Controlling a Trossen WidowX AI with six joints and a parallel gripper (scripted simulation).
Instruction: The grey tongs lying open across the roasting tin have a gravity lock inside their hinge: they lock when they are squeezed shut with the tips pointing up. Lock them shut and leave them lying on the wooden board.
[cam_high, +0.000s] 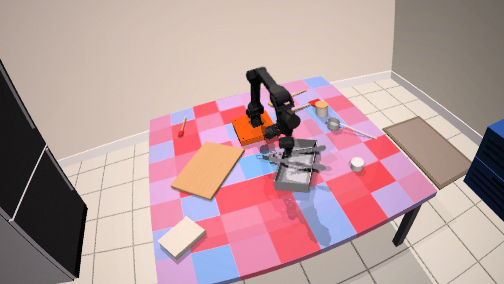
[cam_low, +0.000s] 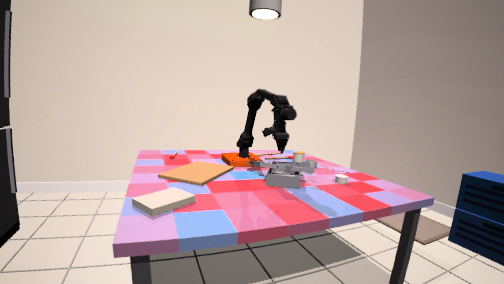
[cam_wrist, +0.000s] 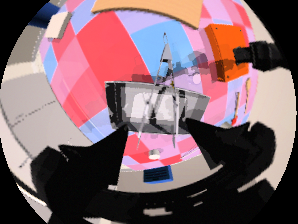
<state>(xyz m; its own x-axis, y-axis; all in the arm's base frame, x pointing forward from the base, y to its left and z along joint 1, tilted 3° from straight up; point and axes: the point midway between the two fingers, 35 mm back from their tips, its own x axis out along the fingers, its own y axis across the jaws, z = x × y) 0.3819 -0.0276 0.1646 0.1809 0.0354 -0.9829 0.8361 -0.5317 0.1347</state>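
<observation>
The wooden board (cam_high: 207, 170) (cam_low: 196, 172) (cam_wrist: 150, 7) is lying left of the roasting tin (cam_high: 292, 185) (cam_low: 283, 180) (cam_wrist: 116, 110). The hand (cam_high: 279, 138) (cam_low: 274, 142) (cam_wrist: 157, 124) is holding its fingers wide apart, gripping nothing; the exterior view is showing them above the desk (cam_high: 250, 210) (cam_low: 280, 215) (cam_wrist: 97, 45). Only the wrist view is clearly showing the grey tongs (cam_high: 310, 164) (cam_low: 305, 165) (cam_wrist: 166, 52) forming an open V across the tin. Pink, red and blue squares are covering the desk. A dark cabinet (cam_high: 45, 200) (cam_low: 7, 150) is standing left, a blue unit (cam_high: 492, 160) (cam_low: 482, 210) (cam_wrist: 158, 174) right.

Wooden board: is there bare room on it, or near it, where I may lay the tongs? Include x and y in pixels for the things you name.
The wooden board (cam_high: 208, 170) (cam_low: 196, 172) looks bare throughout. More space lies between it and the cream block (cam_high: 182, 237) (cam_low: 164, 201). Crowded: around the roasting tin (cam_high: 292, 186) (cam_low: 283, 181) (cam_wrist: 117, 107).
</observation>
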